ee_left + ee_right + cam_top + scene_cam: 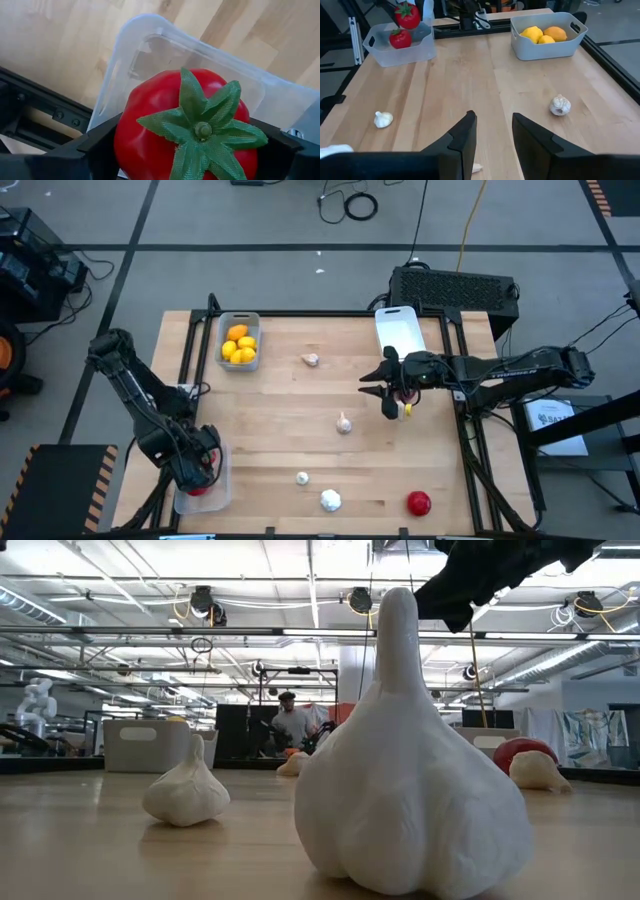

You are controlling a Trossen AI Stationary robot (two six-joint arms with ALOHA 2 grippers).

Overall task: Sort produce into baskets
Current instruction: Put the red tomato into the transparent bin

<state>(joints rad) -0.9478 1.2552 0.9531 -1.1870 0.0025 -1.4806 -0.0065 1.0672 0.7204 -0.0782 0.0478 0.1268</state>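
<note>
Left gripper (195,150) clasps tomato (187,125) directly above clear basket (150,45): lower before releasing. Right gripper (492,135), fingers parted, empty, waits mid-table

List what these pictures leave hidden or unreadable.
- High view: the clear translucent plastic tray's contents, covered by the left gripper and the glossy red tomato it grips.
- High view: a yellow scrap under the right gripper, too small to identify.
- Low view: the round red piece, partly behind the small pale piece right of the big white garlic bulb.
</note>
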